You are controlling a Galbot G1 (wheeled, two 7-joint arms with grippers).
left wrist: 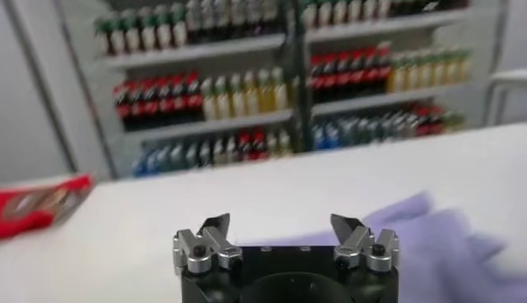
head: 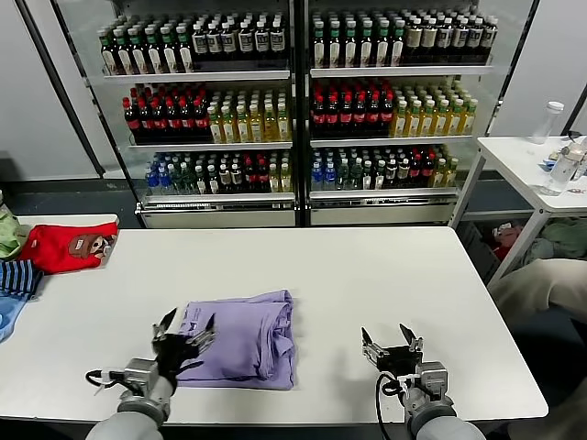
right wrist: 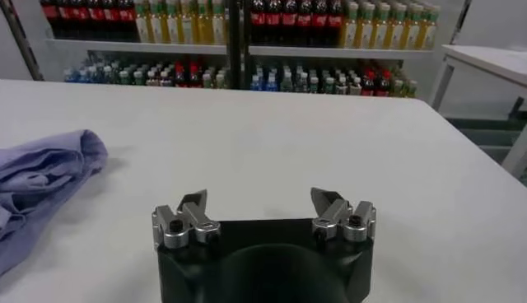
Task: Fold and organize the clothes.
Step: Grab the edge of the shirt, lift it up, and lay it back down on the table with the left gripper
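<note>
The lavender T-shirt (head: 243, 335) lies folded into a rough rectangle on the white table (head: 367, 275), near the front edge, left of centre. My left gripper (head: 186, 330) is open and empty at the shirt's left edge, raised over the table. In the left wrist view the gripper (left wrist: 282, 226) has its jaws wide apart, with the shirt (left wrist: 445, 247) beside it. My right gripper (head: 392, 339) is open and empty near the front edge, to the right of the shirt. In the right wrist view the gripper (right wrist: 262, 204) points over bare table, with the shirt (right wrist: 41, 177) off to one side.
A red garment with a cartoon patch (head: 66, 246) and a navy-striped garment (head: 18, 277) lie at the table's left edge. A drinks fridge (head: 293, 101) stands behind the table. A second white table (head: 541, 165) with bottles stands at the right.
</note>
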